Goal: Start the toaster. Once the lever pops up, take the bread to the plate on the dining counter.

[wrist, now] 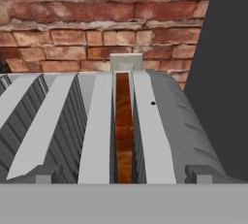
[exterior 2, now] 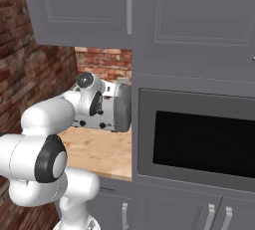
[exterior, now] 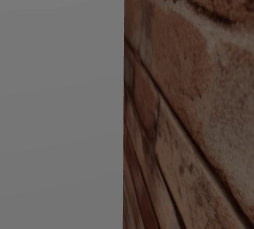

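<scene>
You see one red-brown brick wall (wrist: 97, 19) behind everything, one built-in grey oven with a dark glass door (exterior 2: 199, 142), one light wood countertop (exterior 2: 99, 152), and one ribbed grey metal toaster (wrist: 167, 121) with several slots. One tan-brown bread slice with a darker crust edge (wrist: 124, 131) sits upright, sunk in the slot nearest the toaster's rounded side. The two-finger gripper (wrist: 124, 178) hangs just above that toaster, jaws spread fully wide, holding nothing.
</scene>
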{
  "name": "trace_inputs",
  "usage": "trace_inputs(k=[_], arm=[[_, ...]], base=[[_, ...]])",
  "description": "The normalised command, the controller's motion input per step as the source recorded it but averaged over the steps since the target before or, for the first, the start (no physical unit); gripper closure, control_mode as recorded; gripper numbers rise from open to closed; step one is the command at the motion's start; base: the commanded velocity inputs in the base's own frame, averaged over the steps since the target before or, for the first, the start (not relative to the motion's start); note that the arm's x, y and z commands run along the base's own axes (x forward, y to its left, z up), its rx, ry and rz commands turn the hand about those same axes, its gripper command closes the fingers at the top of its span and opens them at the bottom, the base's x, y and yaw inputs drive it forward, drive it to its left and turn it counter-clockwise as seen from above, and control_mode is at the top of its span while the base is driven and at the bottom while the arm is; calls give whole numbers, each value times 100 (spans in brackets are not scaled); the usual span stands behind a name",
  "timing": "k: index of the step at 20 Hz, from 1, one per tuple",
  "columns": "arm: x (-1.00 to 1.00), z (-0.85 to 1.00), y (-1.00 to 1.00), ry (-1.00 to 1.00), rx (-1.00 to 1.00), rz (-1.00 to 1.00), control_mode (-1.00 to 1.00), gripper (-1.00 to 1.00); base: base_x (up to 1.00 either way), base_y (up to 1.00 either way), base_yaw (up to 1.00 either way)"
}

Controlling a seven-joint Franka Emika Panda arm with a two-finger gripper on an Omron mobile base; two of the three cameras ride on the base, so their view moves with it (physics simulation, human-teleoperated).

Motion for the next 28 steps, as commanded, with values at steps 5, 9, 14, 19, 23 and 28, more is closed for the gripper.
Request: trace_inputs(k=[5,9,14,19,23,28], arm=[[0,0,0,0,0,0,-100,-100],[0,0,0,0,0,0,-100,-100],[0,0,0,0,0,0,-100,-100],[0,0,0,0,0,0,-100,-100],[0,0,0,0,0,0,-100,-100],[0,0,0,0,0,0,-100,-100]], base=[[0,0,0],[0,0,0],[0,0,0],[0,0,0],[0,0,0],[0,0,0]])
